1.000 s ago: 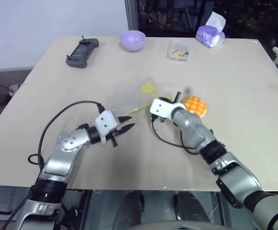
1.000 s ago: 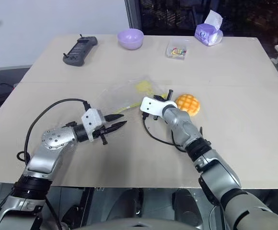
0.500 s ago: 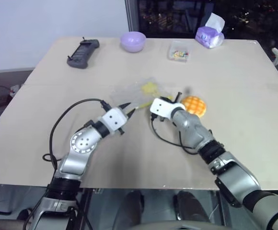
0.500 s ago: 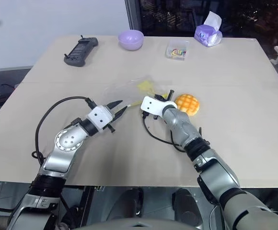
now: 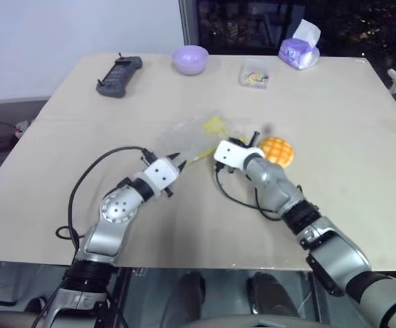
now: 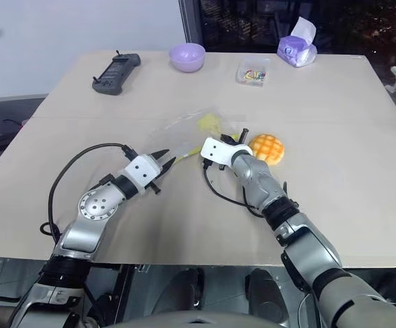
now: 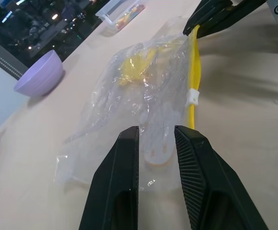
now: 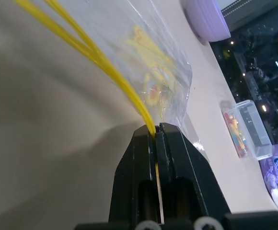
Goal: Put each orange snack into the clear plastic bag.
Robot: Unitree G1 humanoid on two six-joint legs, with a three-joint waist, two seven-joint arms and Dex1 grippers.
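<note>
Reaching in since a sec ago, left pincer (image 7: 156,139) now sits part-open at clear plastic bag (image 5: 194,137), mid-worktop (image 5: 334,96). Right pincer (image 8: 156,132) clamped on bag's yellow zip strip (image 7: 194,72). Orange snack (image 5: 278,151) outside bag, beside right wrist. Bag holds only yellow print.

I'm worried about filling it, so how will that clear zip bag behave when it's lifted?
The clear plastic bag looks thin and crinkled, so it will probably sag and fold. The right claw pinches only its yellow zip strip, so the mouth may stay collapsed. It likely weighs almost nothing.
</note>
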